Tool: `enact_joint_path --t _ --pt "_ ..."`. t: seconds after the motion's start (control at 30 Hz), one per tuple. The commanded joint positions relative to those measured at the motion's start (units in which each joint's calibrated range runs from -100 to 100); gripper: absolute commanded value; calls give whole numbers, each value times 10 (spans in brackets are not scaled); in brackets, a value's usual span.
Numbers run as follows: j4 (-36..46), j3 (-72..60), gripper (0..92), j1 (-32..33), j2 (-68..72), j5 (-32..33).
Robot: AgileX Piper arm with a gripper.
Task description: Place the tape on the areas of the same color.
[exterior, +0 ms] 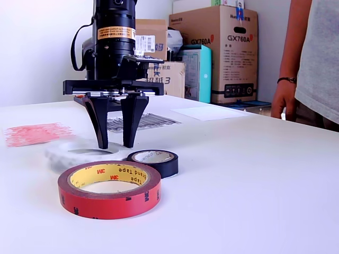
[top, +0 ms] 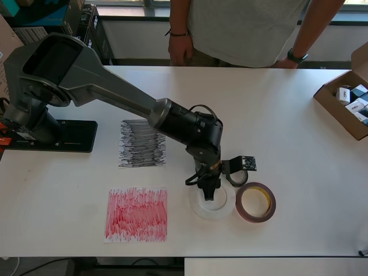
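Over on the overhead view's left, two scribbled patches can be seen on the counter (top: 287,115): the black patch (top: 142,144) farther back, the red patch (top: 136,214) nearer the front edge. Nothing has been set on either yet.

Moving right, the tool (top: 210,192) is held pointing straight down, fingers parted a little and holding nothing, with the tips poised above the whitish roll (top: 211,202); whether that roll is touched can't be told.

Just past it, the small black roll (exterior: 155,160) is found right beside the tool, pretty much tucked under the wrist in the overhead view, and the red-brown roll (top: 256,202) lies flat at the far right, close to the whitish one.

So the black roll looks near, and its patch lies well off to the overhead view's left and back, which is probably what the carry will be decided on.
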Motion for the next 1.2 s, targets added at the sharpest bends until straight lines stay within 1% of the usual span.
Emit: enact_joint_path --t 0.0,0.27,0.47,0.83,0.93,1.17 --pt "0 -5 479 0 -5 0" --pt "1 -7 476 0 -19 -2" --pt "27 -7 476 8 -25 -1" --pt "24 -6 479 8 -18 0" --pt "20 -6 479 8 -18 15" --pt "20 -6 479 8 -9 15"
